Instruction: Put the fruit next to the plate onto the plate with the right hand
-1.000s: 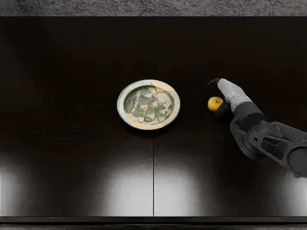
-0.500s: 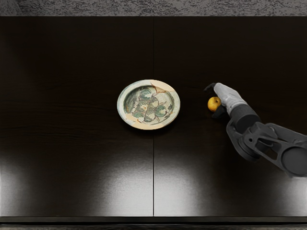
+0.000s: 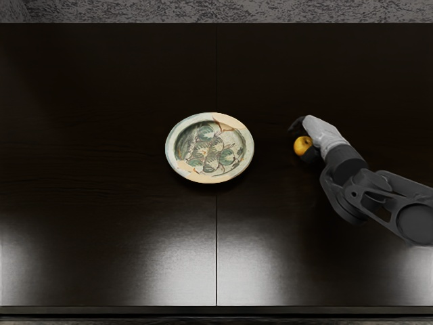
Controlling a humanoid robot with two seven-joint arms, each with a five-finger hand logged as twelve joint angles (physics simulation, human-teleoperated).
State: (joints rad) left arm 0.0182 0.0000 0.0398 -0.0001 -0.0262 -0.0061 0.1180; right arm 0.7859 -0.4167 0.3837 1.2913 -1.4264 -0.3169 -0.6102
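Though right hand (image 3: pixel 323 137) apparently touches fruit (image 3: pixel 302 144), its grasp cannot be told; plate (image 3: pixel 172 152) lies well apart.

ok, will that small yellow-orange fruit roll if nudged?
Likely yes: the small round yellow-orange fruit looks near-spherical and rests on a smooth glossy dark table. Probably light too, being smaller than the right hand beside it, so a clumsy touch could scoot it.

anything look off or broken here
Nothing clearly stands out. The plate lies flat at mid-table, and the yellow fruit sits on the table to its right, right at the right robot hand. The tan patches on the plate's rim could be glaze or chips; the view cannot settle which.
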